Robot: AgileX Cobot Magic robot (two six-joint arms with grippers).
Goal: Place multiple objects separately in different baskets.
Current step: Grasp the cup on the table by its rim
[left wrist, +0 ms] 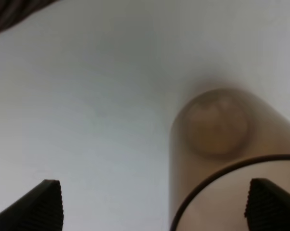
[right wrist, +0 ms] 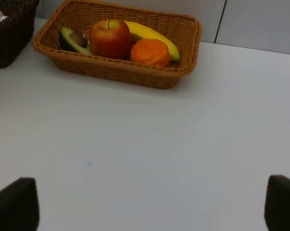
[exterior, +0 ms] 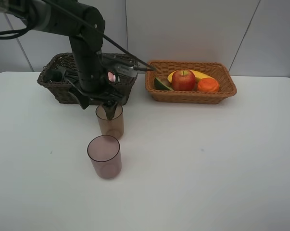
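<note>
Two translucent brownish-pink cups stand upright on the white table, one [exterior: 110, 122] behind the other [exterior: 104, 156]. My left gripper [exterior: 109, 111] is open over the back cup [left wrist: 217, 125]. One finger [left wrist: 272, 204] is within its rim and the other [left wrist: 44, 207] is outside. The light tan basket [exterior: 190, 97] holds the red apple [exterior: 183, 80], banana [exterior: 201, 74], orange [exterior: 208, 84] and avocado half [exterior: 161, 84]. The pink bottle [exterior: 111, 76] lies in the dark brown basket [exterior: 58, 91]. The green pump bottle is hidden. My right gripper [right wrist: 147, 207] is open over bare table.
The left arm [exterior: 87, 57] reaches over the dark basket and hides much of it. The right wrist view shows the tan basket [right wrist: 116, 77] with its fruit and a corner of the dark basket [right wrist: 10, 38]. A grey panelled wall stands behind the table.
</note>
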